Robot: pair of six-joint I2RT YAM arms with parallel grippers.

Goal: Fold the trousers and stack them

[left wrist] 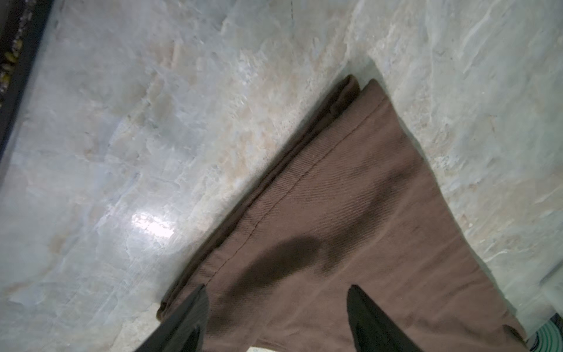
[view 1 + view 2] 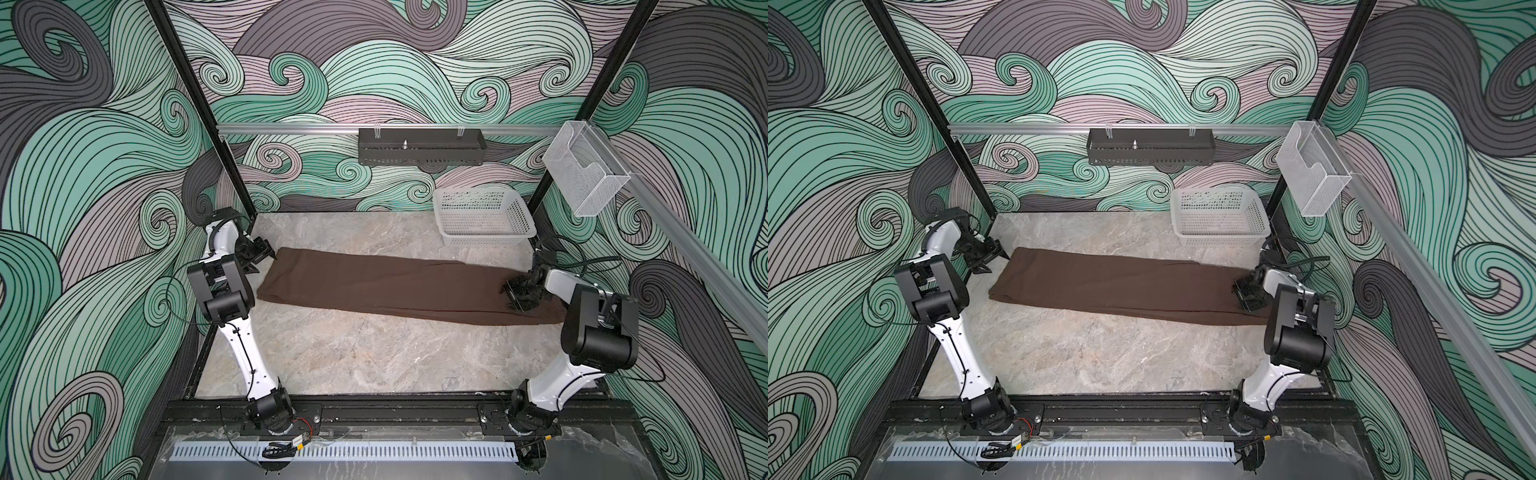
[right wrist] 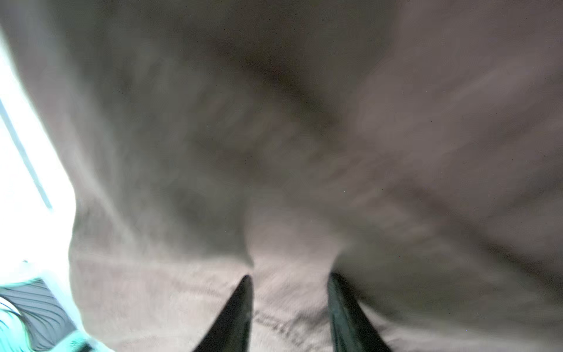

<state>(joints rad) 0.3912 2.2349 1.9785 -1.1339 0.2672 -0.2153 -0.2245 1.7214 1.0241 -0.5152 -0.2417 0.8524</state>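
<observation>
Bright, even in both top views, bowed at edges. Crisp in the left wrist view, white glare on the marble tabletop (image 1: 152,227), soft shadow on the trousers (image 1: 365,219). Smeared and partly blown out in the right wrist view.

Blurry brown trousers (image 3: 274,122) fill view, bunched btwn parted jaws, R gripper (image 3: 290,275).

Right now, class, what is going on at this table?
Brown trousers lie flat across the table, legs laid one on the other, a robot gripper at each end. The left gripper hovers open over the hem end. The right gripper is down on the other end, cloth between its fingers; whether it grips is unclear. A white basket stands behind.
</observation>
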